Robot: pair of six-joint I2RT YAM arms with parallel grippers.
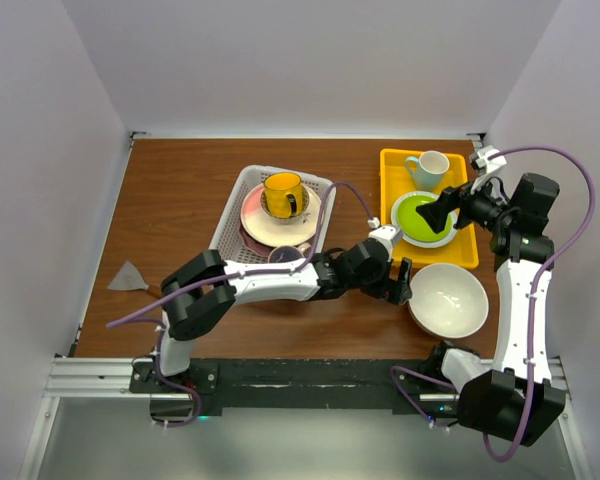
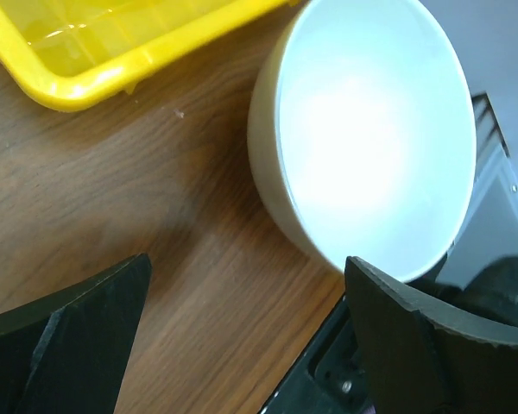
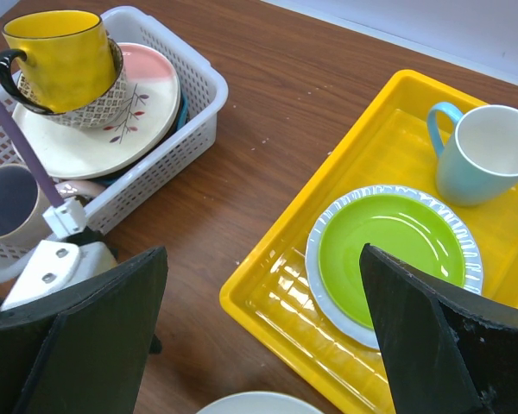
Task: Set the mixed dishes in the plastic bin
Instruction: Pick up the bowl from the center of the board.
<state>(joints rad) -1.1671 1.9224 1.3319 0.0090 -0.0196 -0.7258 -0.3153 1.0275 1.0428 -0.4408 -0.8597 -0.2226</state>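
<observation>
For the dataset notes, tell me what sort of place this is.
Probably a robot lab test cell, not a kitchen: white walls box in a wooden table, the left arm and right arm are bolted to a rail at its near edge, and crockery sits in a white bin and yellow tray.

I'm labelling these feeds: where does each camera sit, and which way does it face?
Top external: above and behind the robot, looking down on the table; both arms show.
Left wrist: on the left arm, facing down at the large cream bowl; open left end effector shows.
Right wrist: on the right arm, facing the plastic bin past the open right end effector.
Shared: all three show the yellow tray.
</observation>
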